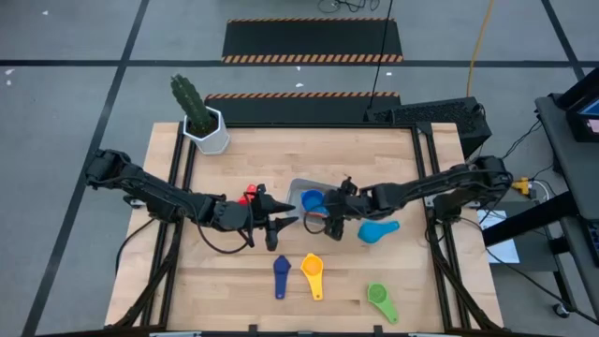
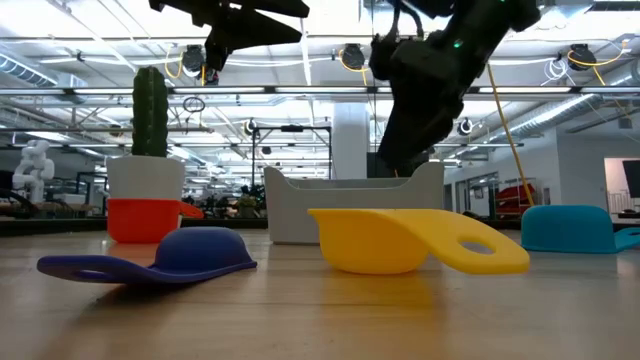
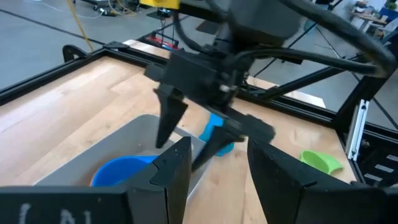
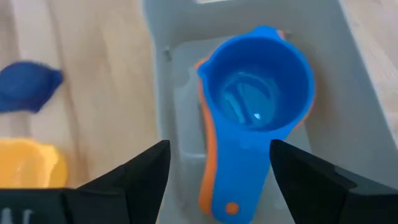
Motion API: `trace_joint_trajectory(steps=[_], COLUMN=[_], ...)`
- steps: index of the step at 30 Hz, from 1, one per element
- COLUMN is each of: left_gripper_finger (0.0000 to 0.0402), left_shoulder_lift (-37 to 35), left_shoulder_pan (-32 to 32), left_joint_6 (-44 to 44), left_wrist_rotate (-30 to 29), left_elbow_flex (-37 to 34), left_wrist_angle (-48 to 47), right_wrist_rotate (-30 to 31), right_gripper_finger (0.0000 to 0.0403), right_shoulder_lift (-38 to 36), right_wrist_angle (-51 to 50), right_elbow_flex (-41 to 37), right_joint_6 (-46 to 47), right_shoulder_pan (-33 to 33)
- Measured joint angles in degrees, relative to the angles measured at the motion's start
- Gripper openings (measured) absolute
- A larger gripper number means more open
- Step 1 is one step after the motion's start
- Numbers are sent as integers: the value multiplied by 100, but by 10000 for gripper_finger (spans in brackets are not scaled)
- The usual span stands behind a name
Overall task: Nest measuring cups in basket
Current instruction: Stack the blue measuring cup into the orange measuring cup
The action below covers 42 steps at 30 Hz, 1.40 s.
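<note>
Basket [image 1: 298, 190] sits mid-tabletop [image 1: 234, 281], just right of centre. Inside it: blue cup [image 4: 258, 93] nested on the orange cup [image 4: 208, 180], of which only a rim and handle edge show beneath.

Right claw [image 1: 329, 217] hangs over the basket's near edge, fingers [image 4: 140, 177] apart, nothing between them; the blue cup lies just beyond the fingertips in the right wrist view.

Left claw [image 1: 281, 225] hovers just left of the basket, above the tabletop, fingers [image 3: 171, 171] apart and empty, pointed toward the right claw.

Red cup [image 1: 249, 196] rests on the tabletop left of the basket, beside the left arm. Light blue cup [image 1: 377, 229] lies right of the basket, bowl down. Near row, left to right: navy cup [image 1: 281, 273], yellow cup [image 1: 312, 273], green cup [image 1: 379, 300], each apart from the next. In the low view the navy cup lies bowl down and the yellow cup stands bowl up, handle to the right.

Cactus pot [image 1: 211, 133] stands at the far left corner.
</note>
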Motion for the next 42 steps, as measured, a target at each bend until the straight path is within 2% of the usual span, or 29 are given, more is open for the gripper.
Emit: trace_joint_trajectory(steps=[6, 12, 21, 30, 37, 42], left_gripper_finger=[159, 159, 159, 159, 159, 159], left_shoulder_lift=[0, 2, -4, -10, -13, -13], left_shoulder_pan=[5, 15, 20, 238, 378, 382], left_joint_6=[102, 365, 631, 970, 981, 1062], left_wrist_rotate=[6, 12, 23, 26, 369, 388], left_elbow_flex=[1, 0, 0, 0, 0, 0], left_wrist_angle=[-10, -18, -215, -193, -184, -184], right_wrist_rotate=[103, 85, 97, 110, 258, 268], right_gripper_finger=[268, 289, 303, 298, 295, 265], right_shoulder_lift=[-1, 98, 711, 684, 692, 692], right_wrist_angle=[-121, -96, 296, 224, 201, 199], right_elbow_flex=[2, 2, 4, 4, 0, 0], right_joint_6=[32, 138, 352, 324, 61, 40], right_shoulder_pan=[-85, -79, -145, -164, -162, -162])
